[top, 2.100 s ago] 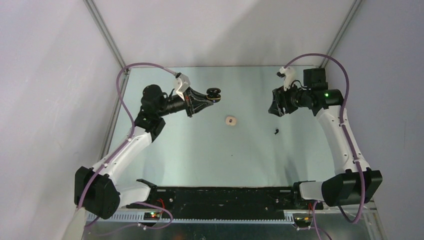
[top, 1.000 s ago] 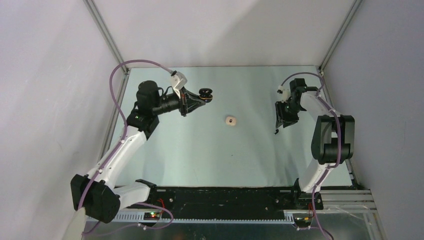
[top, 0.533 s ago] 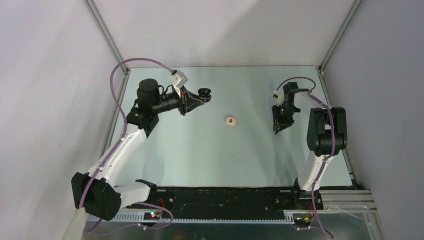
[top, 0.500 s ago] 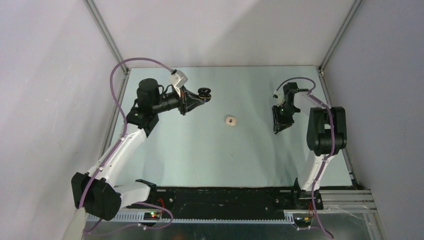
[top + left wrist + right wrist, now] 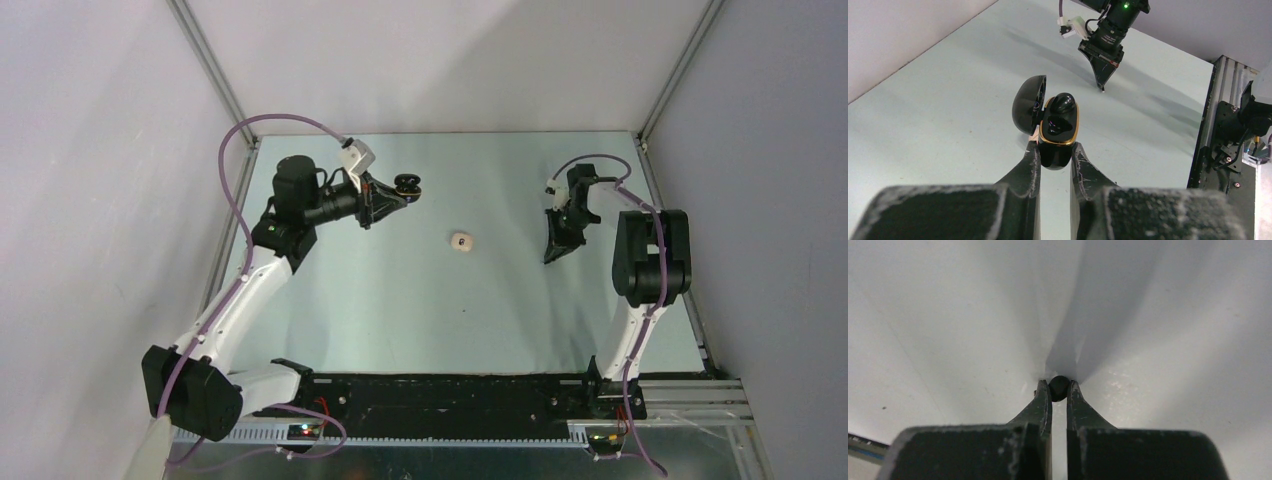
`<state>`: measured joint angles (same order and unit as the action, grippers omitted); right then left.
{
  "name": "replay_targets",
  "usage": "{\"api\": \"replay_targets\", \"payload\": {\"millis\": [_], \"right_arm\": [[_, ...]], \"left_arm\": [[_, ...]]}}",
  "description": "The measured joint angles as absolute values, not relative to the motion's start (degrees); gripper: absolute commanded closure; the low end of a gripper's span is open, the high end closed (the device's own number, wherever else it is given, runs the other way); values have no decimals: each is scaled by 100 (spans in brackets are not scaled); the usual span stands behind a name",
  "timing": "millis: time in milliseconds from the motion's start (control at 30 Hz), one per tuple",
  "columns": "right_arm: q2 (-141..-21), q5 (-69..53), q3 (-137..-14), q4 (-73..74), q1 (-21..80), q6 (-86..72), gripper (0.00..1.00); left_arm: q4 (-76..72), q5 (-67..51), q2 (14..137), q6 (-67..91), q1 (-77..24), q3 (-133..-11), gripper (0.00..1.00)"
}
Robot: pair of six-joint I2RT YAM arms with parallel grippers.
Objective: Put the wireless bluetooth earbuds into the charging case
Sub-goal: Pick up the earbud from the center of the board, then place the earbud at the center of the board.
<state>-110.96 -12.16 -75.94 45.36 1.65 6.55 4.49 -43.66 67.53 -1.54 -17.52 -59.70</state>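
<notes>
My left gripper (image 5: pixel 1055 152) is shut on a glossy black charging case (image 5: pixel 1058 131) with a gold rim. It holds the case above the table at the back left (image 5: pixel 407 186), lid swung open to the back. One black earbud (image 5: pixel 1063 103) sits in the case. My right gripper (image 5: pixel 1058 386) points down at the table on the right (image 5: pixel 549 258). Its fingertips are shut on a small black earbud (image 5: pixel 1058 387) that rests at the table surface. A cream-white rounded piece (image 5: pixel 461 241) lies on the table between the two arms.
The pale green table (image 5: pixel 420 310) is walled by grey panels at the back and both sides. A black rail (image 5: pixel 440 392) with the arm bases runs along the near edge. The right arm's upright link (image 5: pixel 650 260) stands close to the right wall.
My right gripper came down over the black earbud on the table and its jaws closed on it. The left arm kept holding the open case, nearly still.
</notes>
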Motion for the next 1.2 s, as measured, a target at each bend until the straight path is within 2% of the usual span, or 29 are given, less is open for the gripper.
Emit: {"api": "replay_targets", "payload": {"millis": [233,467,667,833,1100,1200], "right_arm": [[-11048,-2543,-7590,4416,309,1004,100],[-10534,-3546,-7535,3726,1267,1966,94],[-10451,-3636,-7282,3148,2379,3465,91],[-10451,-3468,-7203,3159,2808,4619,91],[-10451,-3013,-6742,3415,3516,6414,85],[-10453,-2904,-6674,3570,3590,6759,78]], "left_arm": [[530,-4368,6753,-266,-1734,-5972,100],[792,-4372,6753,-508,-1726,-6088,100],[838,-4370,6751,-613,-1723,-6121,100],[908,-4366,6722,-652,-1721,-6121,100],[952,-4364,6410,-657,-1721,-6007,100],[956,-4366,6307,-657,-1721,-5905,100]]}}
